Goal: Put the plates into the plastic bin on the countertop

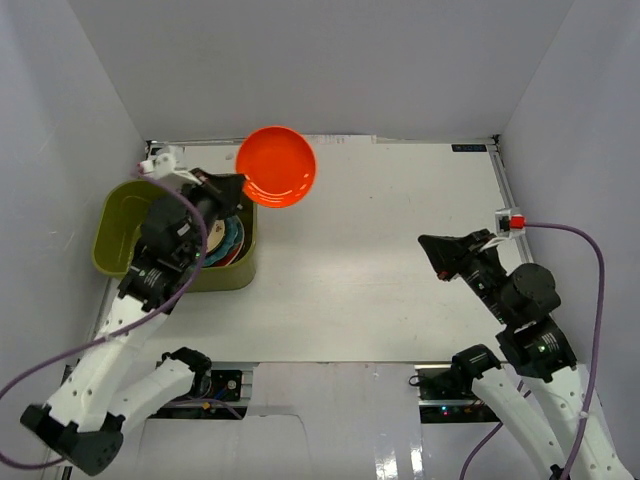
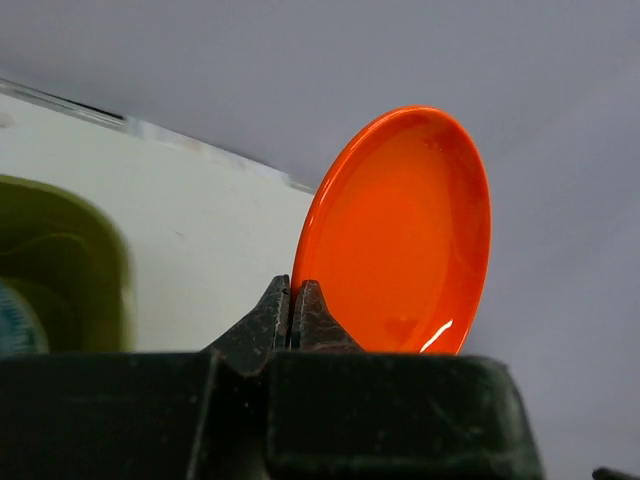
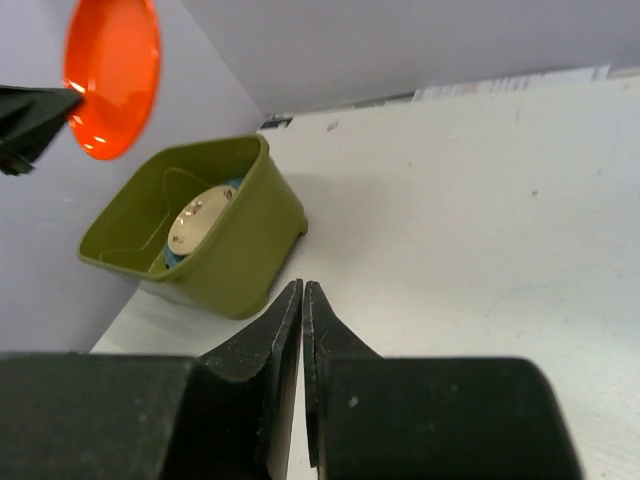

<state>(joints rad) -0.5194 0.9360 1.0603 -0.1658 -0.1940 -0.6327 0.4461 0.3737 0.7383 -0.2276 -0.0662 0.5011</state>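
The left gripper [image 1: 241, 186] clamps the orange plate [image 1: 276, 166] by its rim, aloft beside the plastic bin [image 1: 113, 232].

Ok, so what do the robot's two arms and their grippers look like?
Both the left arm and right arm have white links with black joints. The left gripper and right gripper are black, with tapered wedge-shaped fingers. A purple cable trails along each arm, and a small red block sits on the right wrist.

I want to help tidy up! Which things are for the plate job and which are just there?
For the job: orange plate, pinched by the left gripper; green bin; plates already inside it; countertop.
Just there: right gripper, shut and empty; purple cable; white walls.
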